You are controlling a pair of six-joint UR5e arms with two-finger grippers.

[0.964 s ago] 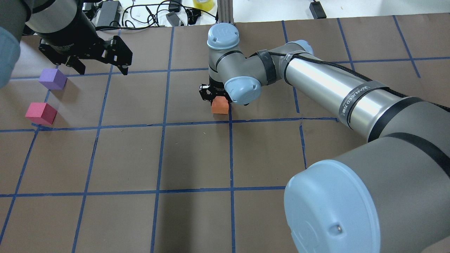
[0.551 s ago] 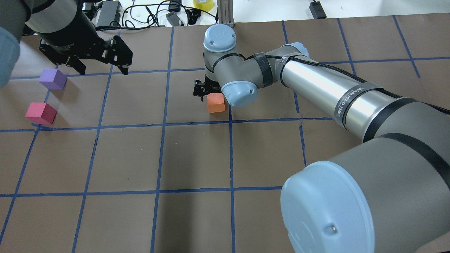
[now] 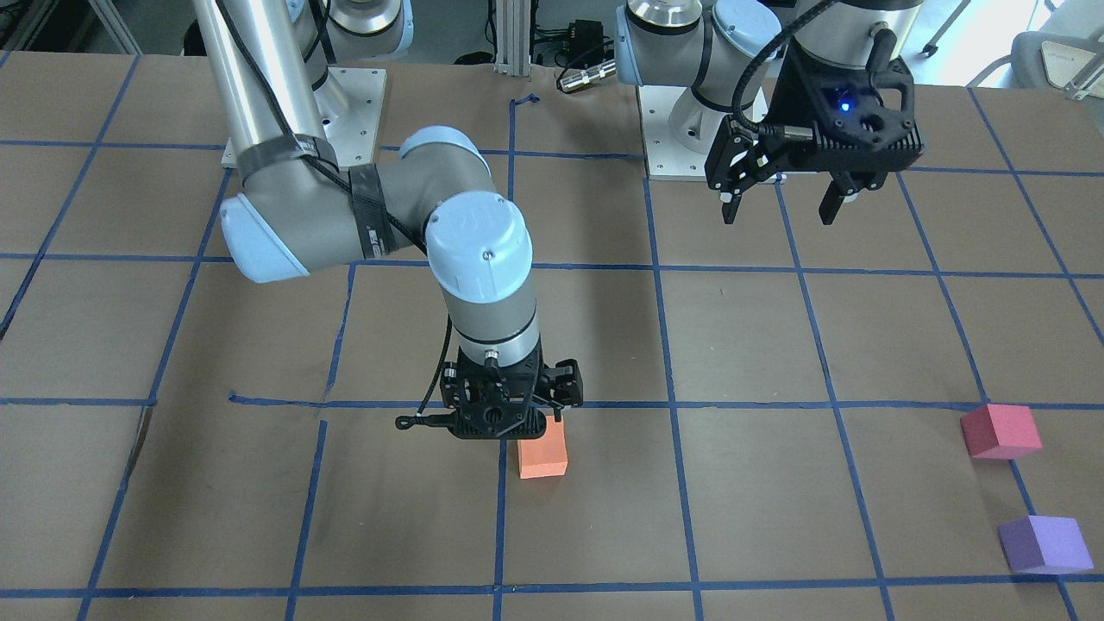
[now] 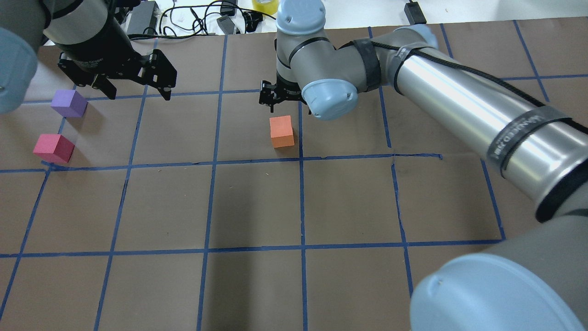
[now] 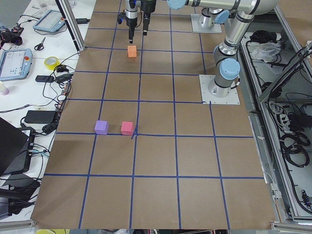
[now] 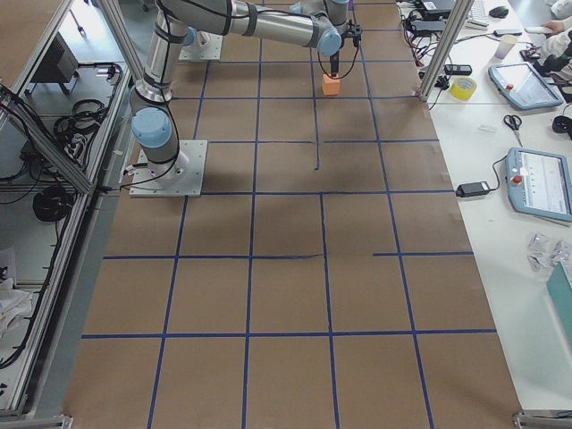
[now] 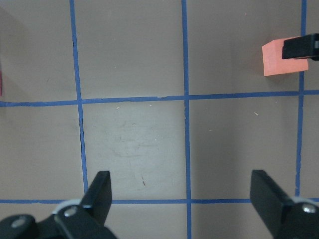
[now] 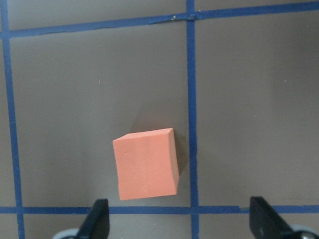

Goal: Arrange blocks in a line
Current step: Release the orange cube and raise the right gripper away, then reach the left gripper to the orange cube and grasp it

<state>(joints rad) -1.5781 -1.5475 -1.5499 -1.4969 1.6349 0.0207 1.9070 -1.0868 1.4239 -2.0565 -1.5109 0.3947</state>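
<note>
The orange block [image 4: 281,131] sits on the brown table just left of a blue tape line, and also shows in the front view [image 3: 542,453] and the right wrist view [image 8: 146,163]. My right gripper [image 4: 281,105] hangs open above its far side, apart from it, with its fingers [image 8: 97,221] wide. The purple block [image 4: 69,103] and the pinkish-red block [image 4: 53,148] sit close together at the table's far left. My left gripper [image 4: 138,94] hovers open and empty to the right of the purple block.
Blue tape lines [image 4: 209,161] grid the brown table. Cables, power bricks and a yellow tape roll [image 4: 266,4] lie beyond the far edge. An aluminium post [image 4: 294,11] stands behind the right arm's wrist. The arm bases [image 3: 345,112] are bolted at the robot's side.
The right gripper was around the orange block, nudged it slightly left, then opened and rose away toward the far side. The block stays on the table. The left gripper shifted slightly.
</note>
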